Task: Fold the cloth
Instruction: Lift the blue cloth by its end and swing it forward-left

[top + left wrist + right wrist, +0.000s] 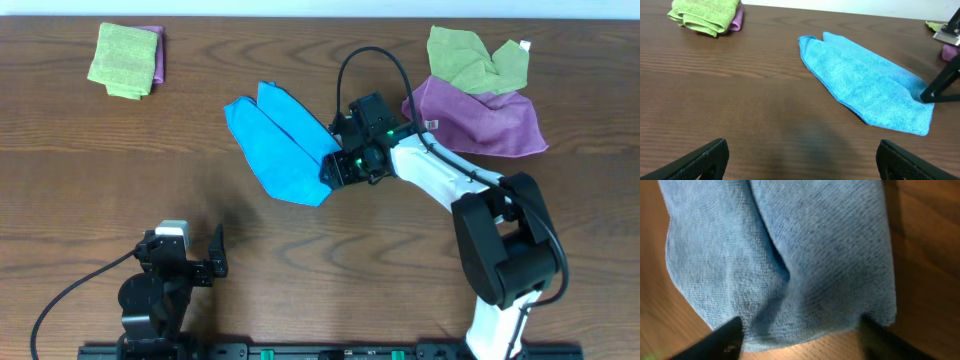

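Note:
The bright blue cloth (pixel 280 140) lies folded into a long strip on the table's middle, running from upper left to lower right. It also shows in the left wrist view (pixel 865 82) and fills the right wrist view (pixel 785 255). My right gripper (pixel 345 165) is open at the cloth's right end, its fingers (pixel 800 337) straddling the cloth's near edge just above the wood. My left gripper (pixel 195 258) is open and empty near the front left, its fingertips (pixel 802 157) apart over bare wood.
A folded light green cloth on a purple one (pixel 125 58) lies at the back left. A crumpled light green cloth (pixel 475 58) on a purple cloth (pixel 485 115) lies at the back right, next to my right arm.

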You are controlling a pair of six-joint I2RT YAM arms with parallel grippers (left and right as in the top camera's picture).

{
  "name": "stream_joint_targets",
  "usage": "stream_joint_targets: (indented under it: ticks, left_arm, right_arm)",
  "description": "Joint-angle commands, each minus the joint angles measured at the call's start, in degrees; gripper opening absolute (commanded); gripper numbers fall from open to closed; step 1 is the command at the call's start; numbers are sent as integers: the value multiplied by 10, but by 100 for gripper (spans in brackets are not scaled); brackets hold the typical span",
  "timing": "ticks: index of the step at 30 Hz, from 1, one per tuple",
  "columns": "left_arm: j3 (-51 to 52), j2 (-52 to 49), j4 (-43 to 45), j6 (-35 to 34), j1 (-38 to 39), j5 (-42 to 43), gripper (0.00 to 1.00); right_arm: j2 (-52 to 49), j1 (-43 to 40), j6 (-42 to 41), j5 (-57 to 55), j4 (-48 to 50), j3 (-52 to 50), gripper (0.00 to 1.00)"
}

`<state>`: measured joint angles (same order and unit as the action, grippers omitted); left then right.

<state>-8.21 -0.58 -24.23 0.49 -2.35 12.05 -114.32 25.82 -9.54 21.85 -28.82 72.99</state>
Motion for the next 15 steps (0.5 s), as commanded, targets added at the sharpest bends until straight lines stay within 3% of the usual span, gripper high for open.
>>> stream_joint_targets:
  ticks: [1, 2, 5, 7, 15]
  left_arm:
    - [11, 3, -3, 10, 3, 5, 95]
    - [11, 3, -3, 10, 3, 5, 95]
    - [11, 3, -3, 10, 3, 5, 95]
    - [11, 3, -3, 10, 3, 5, 95]
    - [11, 3, -3, 10, 3, 5, 95]
  right_arm:
    - [-2, -7, 4, -1, 2, 0, 69]
    - [-2, -7, 4, -10, 2, 0, 52]
    - [-2, -6, 4, -15, 8, 0, 27]
    - [-2, -6, 4, -15, 12, 0, 1]
    - [8, -7, 3, 64, 14, 64, 1]
